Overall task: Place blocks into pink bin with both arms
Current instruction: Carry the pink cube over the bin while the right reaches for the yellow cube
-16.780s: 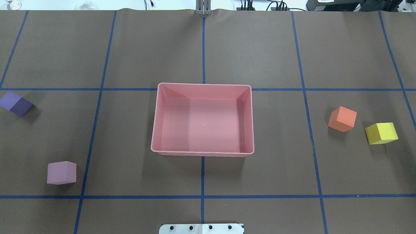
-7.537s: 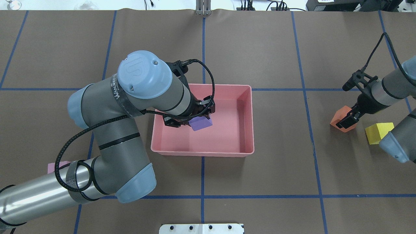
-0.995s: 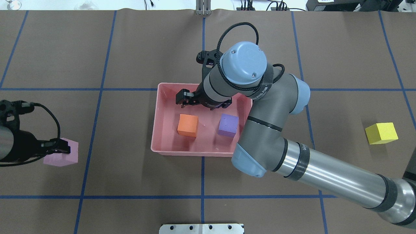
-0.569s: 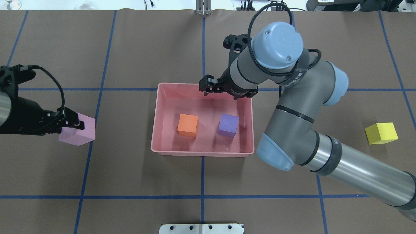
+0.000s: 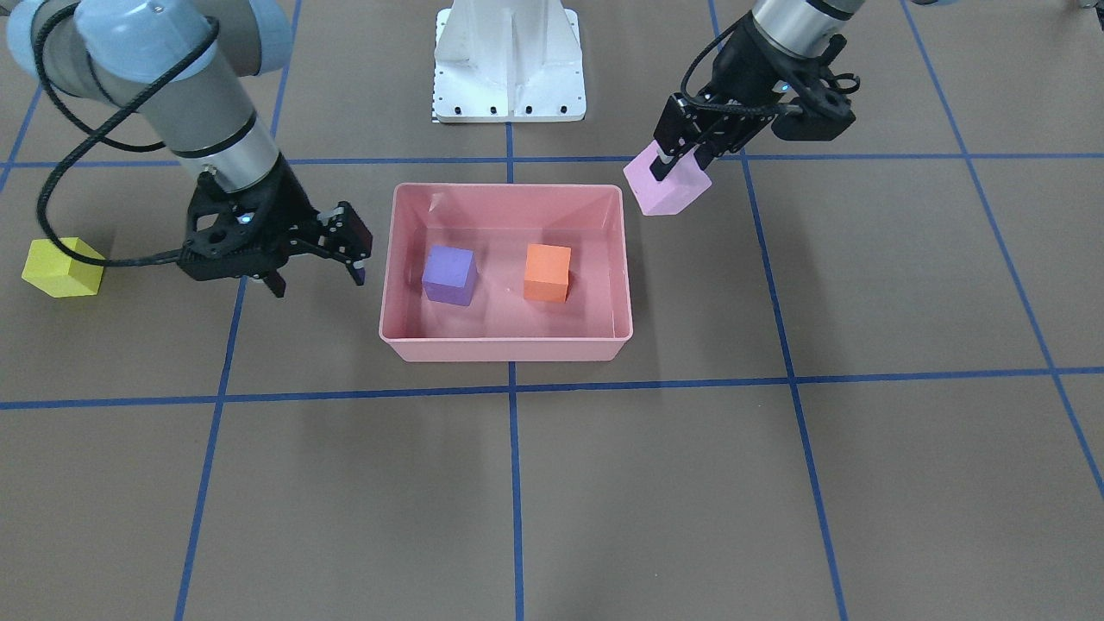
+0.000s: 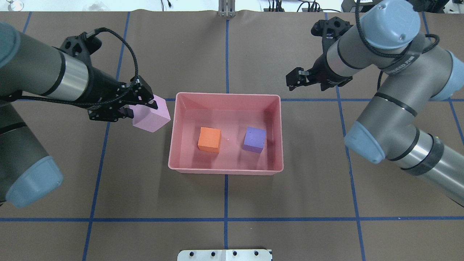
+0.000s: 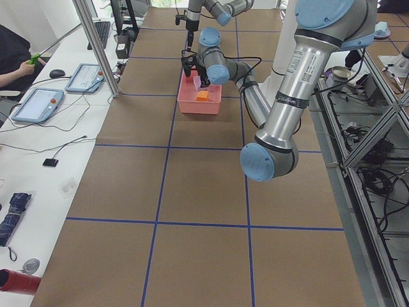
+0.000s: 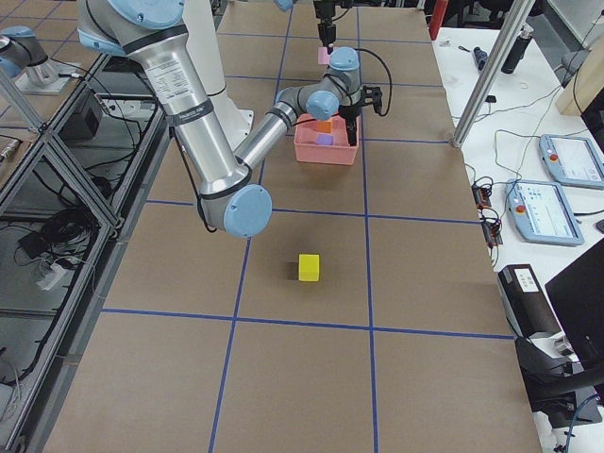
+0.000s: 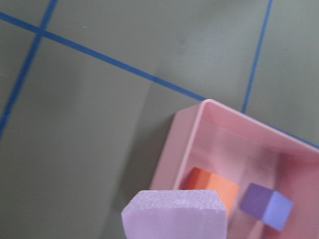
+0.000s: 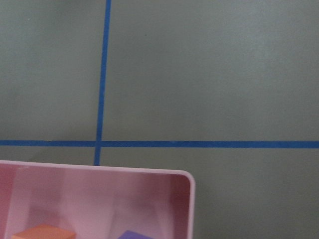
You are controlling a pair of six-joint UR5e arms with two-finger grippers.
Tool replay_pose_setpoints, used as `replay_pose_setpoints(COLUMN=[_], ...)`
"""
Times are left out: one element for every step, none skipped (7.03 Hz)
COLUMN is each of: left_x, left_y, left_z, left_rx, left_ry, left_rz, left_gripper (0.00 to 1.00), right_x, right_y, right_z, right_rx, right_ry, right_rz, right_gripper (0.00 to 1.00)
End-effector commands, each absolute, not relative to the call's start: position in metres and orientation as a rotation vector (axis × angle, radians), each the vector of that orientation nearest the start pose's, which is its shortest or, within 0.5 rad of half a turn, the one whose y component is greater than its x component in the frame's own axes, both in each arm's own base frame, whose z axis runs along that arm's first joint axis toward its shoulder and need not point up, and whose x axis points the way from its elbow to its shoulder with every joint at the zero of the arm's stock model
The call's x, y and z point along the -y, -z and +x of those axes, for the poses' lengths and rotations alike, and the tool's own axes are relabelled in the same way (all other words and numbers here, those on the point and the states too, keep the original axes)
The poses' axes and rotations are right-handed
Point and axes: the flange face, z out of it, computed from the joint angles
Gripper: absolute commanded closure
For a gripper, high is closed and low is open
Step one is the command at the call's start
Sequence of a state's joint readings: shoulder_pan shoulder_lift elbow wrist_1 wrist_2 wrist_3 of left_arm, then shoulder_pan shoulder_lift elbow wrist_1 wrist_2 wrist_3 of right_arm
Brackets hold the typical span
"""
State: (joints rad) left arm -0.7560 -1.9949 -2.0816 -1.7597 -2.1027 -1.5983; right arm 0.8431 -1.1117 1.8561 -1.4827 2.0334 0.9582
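For the overhead view, 12 o'clock is taken as the far side of the worktop (image 6: pixel 290 199), away from the robot. The pink bin (image 6: pixel 174 137) is seen in the middle of the worktop. Two blocks are found inside it, flat on its floor: the orange block (image 6: pixel 209 139) and, at its 3 o'clock, the purple block (image 6: pixel 254 139). They are near each other but not touching.

The light pink block (image 6: pixel 151 115) is gripped by the left hand (image 6: pixel 141 108), with one finger pressed on each side. This block is held tilted, just outside the bin, at about the bin's 9 to 10 o'clock, close to its far left corner.

The right hand (image 5: pixel 316 274) is seen at the bin's 2 o'clock, over bare worktop. Its fingers are spread wide and nothing is held between them.

The yellow block (image 5: pixel 62 267) is seen on the worktop at the bin's 3 o'clock, well apart from the bin and from both hands. From overhead it is almost all hidden by the right arm (image 6: pixel 391 90).
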Motion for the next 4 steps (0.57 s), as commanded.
replay_pose_setpoints(left_x=[0.437, 0.435, 0.433, 0.437], left_y=[-0.148, -0.139, -0.143, -0.141], left_z=[0.379, 0.4, 0.426, 0.447], left_rx=[-1.204, -1.201, -1.174, -1.158], left_ry=[0.415, 0.42, 0.422, 0.426], left_rz=[-0.053, -0.047, -0.036, -0.024], left_gripper=[1.0, 1.0, 1.0, 1.0], right_x=[0.534, 0.544, 0.553, 0.556], right_y=[-0.323, -0.356, -0.389, -0.417], right_z=[-0.278, -0.251, -0.228, -0.205], right_rx=[0.86, 0.832, 0.817, 0.806], right_ry=[-0.055, -0.11, -0.149, -0.17], right_rz=[0.169, 0.13, 0.082, 0.05], right_gripper=[0.01, 0.01, 0.01, 0.01])
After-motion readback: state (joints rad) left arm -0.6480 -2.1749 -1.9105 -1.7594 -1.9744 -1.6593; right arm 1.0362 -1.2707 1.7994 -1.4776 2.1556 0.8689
